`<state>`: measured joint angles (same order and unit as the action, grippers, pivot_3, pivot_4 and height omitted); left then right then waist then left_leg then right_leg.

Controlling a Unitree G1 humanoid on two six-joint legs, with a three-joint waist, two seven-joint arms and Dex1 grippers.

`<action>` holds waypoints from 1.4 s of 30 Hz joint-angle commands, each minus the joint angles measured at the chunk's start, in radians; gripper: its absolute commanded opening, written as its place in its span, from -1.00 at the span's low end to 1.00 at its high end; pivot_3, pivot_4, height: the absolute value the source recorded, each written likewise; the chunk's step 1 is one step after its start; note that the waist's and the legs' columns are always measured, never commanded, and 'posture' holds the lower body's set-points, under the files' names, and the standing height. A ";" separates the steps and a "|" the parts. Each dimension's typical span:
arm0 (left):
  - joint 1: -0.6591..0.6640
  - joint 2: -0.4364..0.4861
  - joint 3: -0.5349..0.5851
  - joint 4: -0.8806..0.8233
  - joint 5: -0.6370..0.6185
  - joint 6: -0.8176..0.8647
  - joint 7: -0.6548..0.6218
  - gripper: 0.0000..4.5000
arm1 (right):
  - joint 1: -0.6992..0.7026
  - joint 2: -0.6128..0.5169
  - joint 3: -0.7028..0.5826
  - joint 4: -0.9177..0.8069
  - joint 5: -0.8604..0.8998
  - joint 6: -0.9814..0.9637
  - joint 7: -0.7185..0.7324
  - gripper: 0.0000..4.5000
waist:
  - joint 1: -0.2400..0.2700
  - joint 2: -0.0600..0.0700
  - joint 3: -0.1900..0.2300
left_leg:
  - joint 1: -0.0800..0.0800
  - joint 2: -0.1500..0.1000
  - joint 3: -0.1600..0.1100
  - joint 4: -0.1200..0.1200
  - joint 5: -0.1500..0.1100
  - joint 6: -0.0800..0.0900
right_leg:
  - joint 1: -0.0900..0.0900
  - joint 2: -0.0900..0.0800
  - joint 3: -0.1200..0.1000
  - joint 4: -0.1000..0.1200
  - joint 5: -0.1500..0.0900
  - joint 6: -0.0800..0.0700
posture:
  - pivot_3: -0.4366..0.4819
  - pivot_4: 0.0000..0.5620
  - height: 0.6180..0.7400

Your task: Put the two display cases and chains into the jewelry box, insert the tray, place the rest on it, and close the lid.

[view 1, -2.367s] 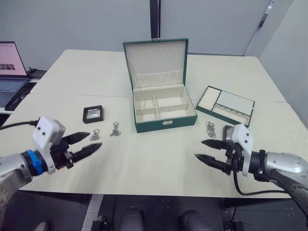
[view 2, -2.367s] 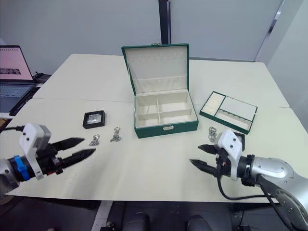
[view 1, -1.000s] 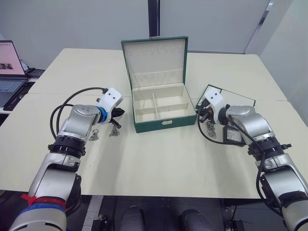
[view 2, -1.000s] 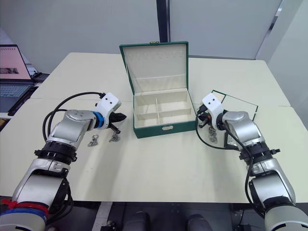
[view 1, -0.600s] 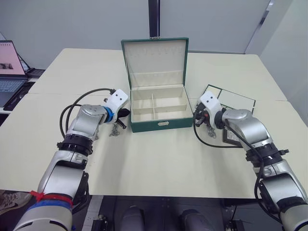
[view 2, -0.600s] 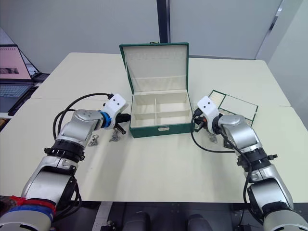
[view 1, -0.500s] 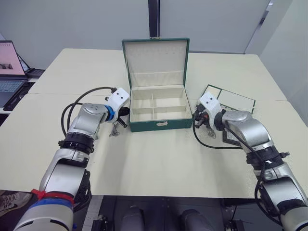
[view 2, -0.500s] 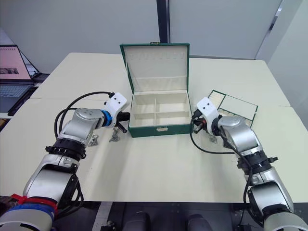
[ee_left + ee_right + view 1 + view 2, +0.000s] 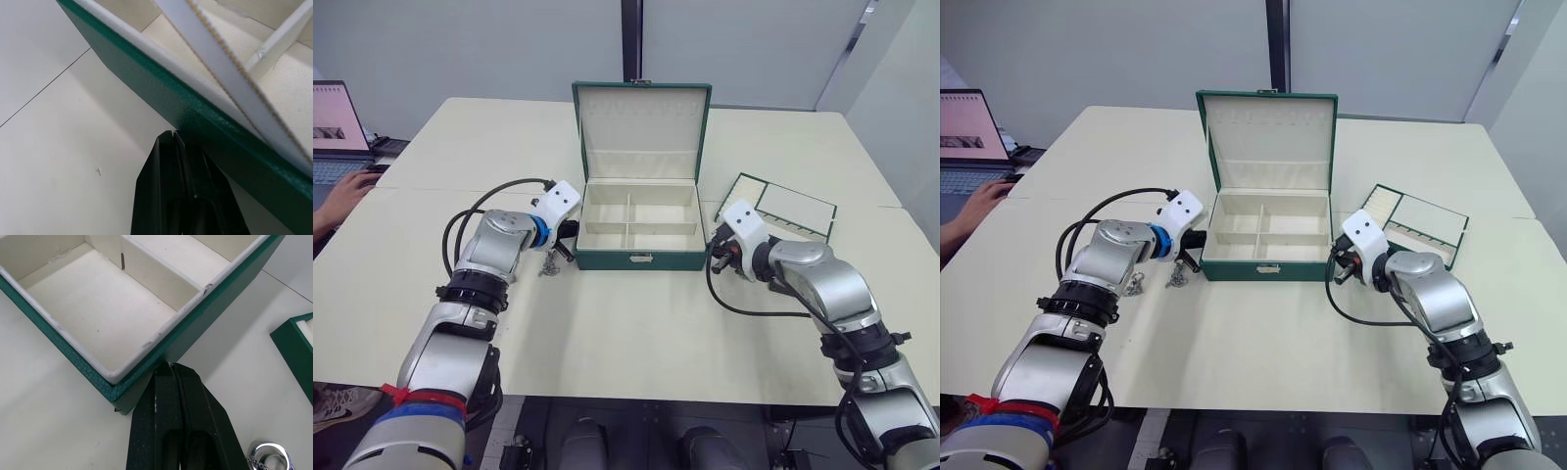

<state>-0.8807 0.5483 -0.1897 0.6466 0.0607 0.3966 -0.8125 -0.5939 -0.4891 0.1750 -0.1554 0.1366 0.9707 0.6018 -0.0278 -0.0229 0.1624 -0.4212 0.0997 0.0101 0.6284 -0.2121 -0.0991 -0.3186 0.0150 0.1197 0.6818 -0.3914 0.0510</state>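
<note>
The dark green jewelry box (image 9: 636,258) stands mid-table, its lid (image 9: 641,122) upright and its cream compartments empty. My left gripper (image 9: 570,232) is shut, its tips (image 9: 171,136) pressed against the box's left outer wall. Shut too, my right gripper (image 9: 713,259) touches the box's front right corner (image 9: 164,363). The tray (image 9: 785,206) lies to the right of the box. One chain (image 9: 548,262) lies on the table beside my left forearm, another (image 9: 1135,285) just right of it, and a ring of a third (image 9: 266,455) lies by my right gripper. The display cases are hidden.
A laptop (image 9: 333,147) sits at the table's far left edge with a person's hand (image 9: 347,191) next to it. A seam (image 9: 421,189) runs across the cream tabletop. Bare table stretches in front of the box.
The box has turned so that its front faces me squarely, with both shut grippers following against its sides. A person's hand has appeared by the laptop.
</note>
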 commanded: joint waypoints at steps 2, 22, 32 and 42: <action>0.014 -0.020 -0.013 -0.103 -0.010 0.023 -0.046 -1.00 | 0.010 0.011 -0.011 -0.086 0.034 0.022 0.001 -0.99 | 0.000 0.000 0.000 | 0.000 0.000 0.000 0.000 0.000 0.000 | 0.000 0.000 0.000 0.000 0.000 0.000 | -0.05 -0.47 0.77; 0.068 0.028 0.028 -0.214 -0.014 0.118 -0.035 -1.00 | 0.043 -0.009 -0.029 -0.136 0.027 0.049 -0.003 -0.99 | 0.001 0.000 0.000 | 0.000 0.000 0.000 0.000 0.000 0.000 | 0.000 0.000 0.000 0.000 0.000 0.000 | -0.05 -0.47 0.77; 0.127 0.144 0.092 -0.323 -0.043 0.192 -0.052 -1.00 | 0.058 -0.085 -0.067 -0.129 0.030 0.009 0.019 -0.99 | -0.002 0.000 0.000 | 0.000 0.000 0.000 0.000 0.000 0.000 | 0.000 0.000 0.000 0.000 0.000 0.000 | -0.05 -0.47 0.77; 0.330 0.297 0.339 -0.711 -0.252 0.332 -0.138 -1.00 | 0.188 -0.197 -0.216 -0.393 0.235 0.071 0.150 -0.99 | -0.001 0.000 0.000 | 0.000 0.000 -0.001 -0.001 0.000 0.000 | 0.001 0.000 0.000 -0.001 0.000 0.000 | -0.05 -0.47 0.77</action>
<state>-0.5748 0.8106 0.0705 0.0369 -0.1321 0.7082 -0.9197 -0.4262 -0.6695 0.0120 -0.4567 0.3035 1.0213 0.7130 -0.0285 -0.0228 0.1625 -0.4218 0.1003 0.0095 0.6270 -0.2122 -0.0991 -0.3182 0.0152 0.1196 0.6805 -0.3915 0.0512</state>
